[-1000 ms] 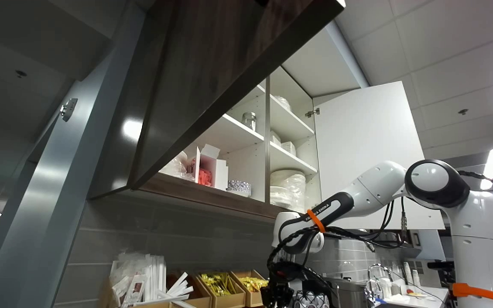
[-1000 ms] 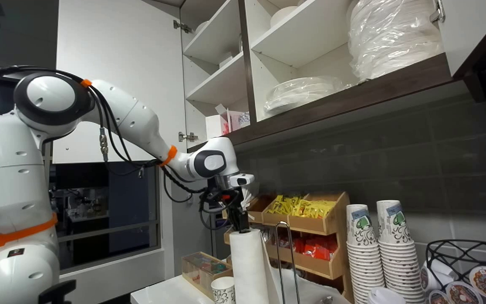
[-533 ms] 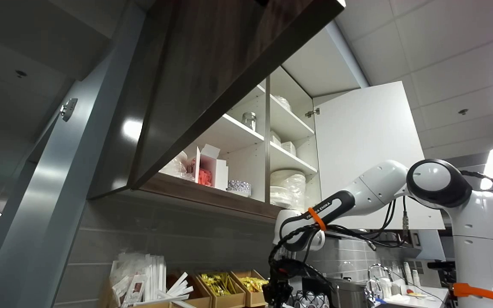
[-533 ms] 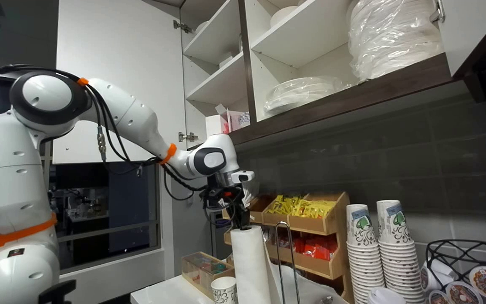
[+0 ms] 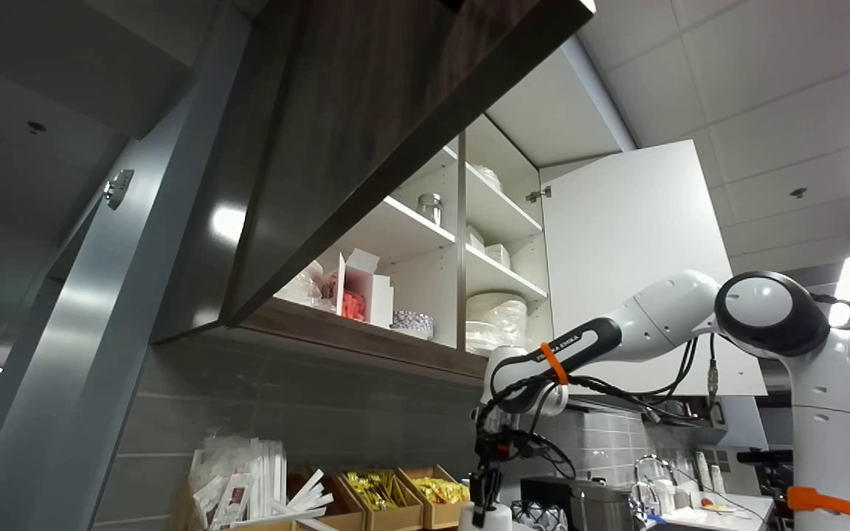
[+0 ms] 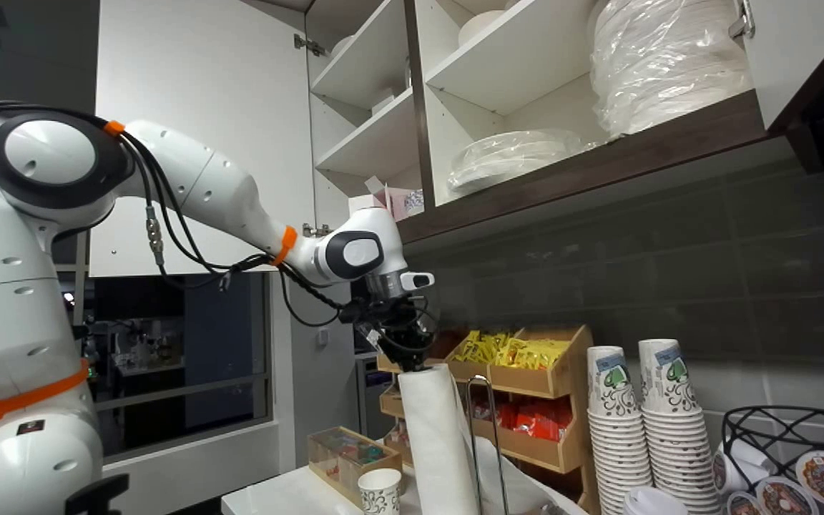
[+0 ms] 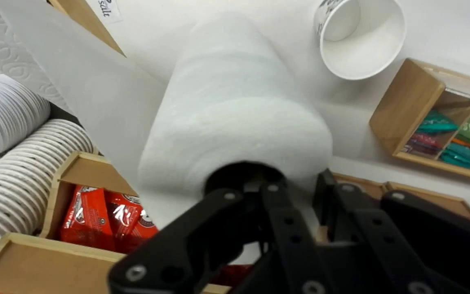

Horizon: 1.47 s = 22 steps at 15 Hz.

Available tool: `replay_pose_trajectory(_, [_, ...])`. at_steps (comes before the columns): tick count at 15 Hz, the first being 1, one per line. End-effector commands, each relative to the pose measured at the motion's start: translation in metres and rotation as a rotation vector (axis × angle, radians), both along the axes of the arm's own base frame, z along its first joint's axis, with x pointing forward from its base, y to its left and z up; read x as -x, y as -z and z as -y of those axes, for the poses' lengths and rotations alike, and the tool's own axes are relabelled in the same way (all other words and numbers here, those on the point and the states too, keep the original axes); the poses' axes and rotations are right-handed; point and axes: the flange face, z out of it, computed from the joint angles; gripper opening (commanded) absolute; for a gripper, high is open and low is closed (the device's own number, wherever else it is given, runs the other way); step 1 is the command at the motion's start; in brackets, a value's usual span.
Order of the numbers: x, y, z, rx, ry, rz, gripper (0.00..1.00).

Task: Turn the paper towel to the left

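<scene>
The white paper towel roll (image 6: 437, 436) stands tilted on the counter side; its top (image 5: 497, 519) shows low in an exterior view. In the wrist view the roll (image 7: 235, 118) has its dark core hole facing me. My gripper (image 7: 294, 185) has one finger in the core and the other outside, with the roll's wall between them. In both exterior views the gripper (image 6: 413, 363) is at the roll's top edge. A loose sheet (image 7: 84, 77) trails from the roll. The roll's lower end is hidden in the exterior views.
A metal wire loop (image 6: 480, 378) stands right beside the roll. A paper cup (image 6: 380, 492) and a tea box (image 6: 344, 458) are close by. A wooden organizer (image 6: 575, 400) with packets, stacked cups (image 6: 619, 436) and an open overhead cabinet (image 6: 584, 161) are around.
The arm and gripper have moved up, and the roll has risen with them, leaning more and shifting toward the wire loop. Its top now shows in both exterior views.
</scene>
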Motion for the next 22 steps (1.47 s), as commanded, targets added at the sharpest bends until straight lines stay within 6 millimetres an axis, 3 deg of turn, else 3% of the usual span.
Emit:
replay_pose_trajectory(1, [0.010,-0.007,0.005,0.006,-0.198,-0.035,0.05])
replay_pose_trajectory(7, [0.016,-0.009,0.019,0.013,-0.500,-0.018,0.05])
replay_pose_trajectory(8, [0.010,-0.003,0.018,0.035,-0.420,-0.022,0.21])
replay_pose_trajectory(13, [0.010,-0.004,0.020,0.035,-0.478,-0.014,0.21])
replay_pose_trajectory(14, [0.010,-0.004,0.020,0.035,-0.479,-0.014,0.05])
replay_pose_trajectory(22, [0.013,0.006,0.028,0.066,-0.823,-0.034,0.05])
